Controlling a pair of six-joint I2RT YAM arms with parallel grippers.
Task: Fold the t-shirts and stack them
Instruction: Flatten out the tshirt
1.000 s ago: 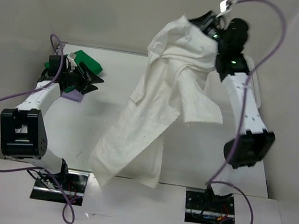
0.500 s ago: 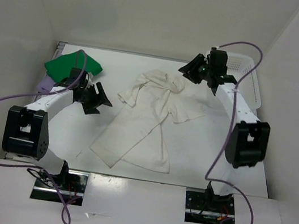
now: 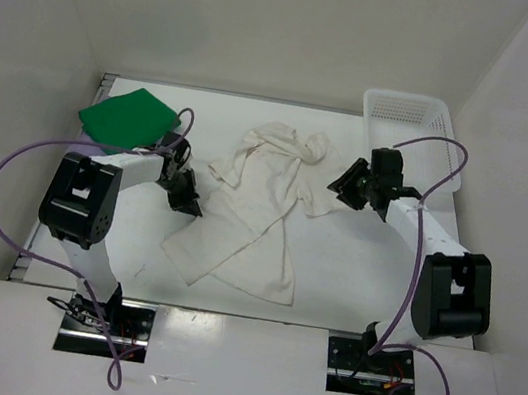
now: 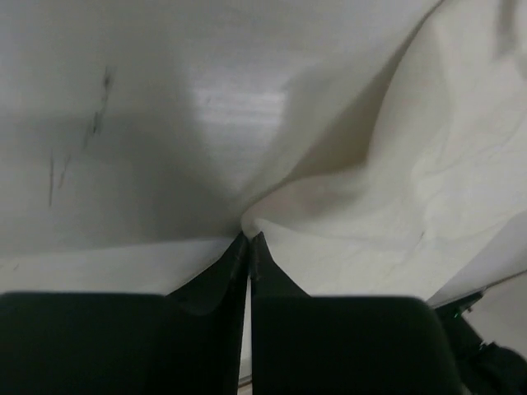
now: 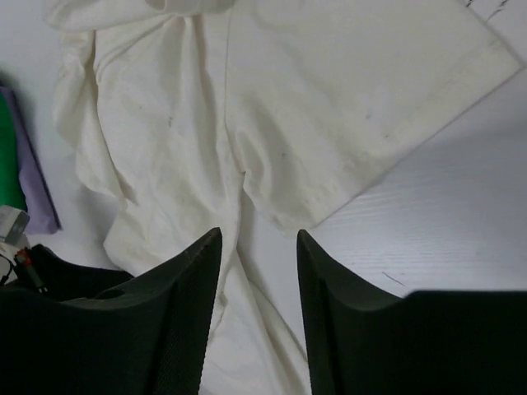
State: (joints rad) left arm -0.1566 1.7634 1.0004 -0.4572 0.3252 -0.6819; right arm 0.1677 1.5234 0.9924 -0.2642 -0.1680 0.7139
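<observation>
A creamy white soft cloth t-shirt (image 3: 256, 216) lies rumpled mid-counter. Its collar end is bunched in wrinkles toward the far side, one short sleeve spreads flat to the right, and the long body trails toward the near edge with its hem folded over itself. The fabric is matte and lightly specked. The smooth white counter (image 3: 354, 263) shows faint ridging and a few dark scuffs.

At the far left a bright green cloth t-shirt (image 3: 127, 117) sits folded into a flat, tidy slab. In the right wrist view a pale lavender-purple cloth t-shirt (image 5: 37, 185) peeks out just beside it. A white plastic mesh basket (image 3: 414, 121) stands at the far right.

The left jaws are closed at the white shirt's left edge. Their black fingers (image 4: 214, 280) meet tip to tip where a pucker of the cloth converges, pinching it.

The right jaws stand open beside the flat sleeve. Their textured black fingers (image 5: 189, 280) are apart, with the sleeve's hemmed corner just beyond the gap and ungripped.
</observation>
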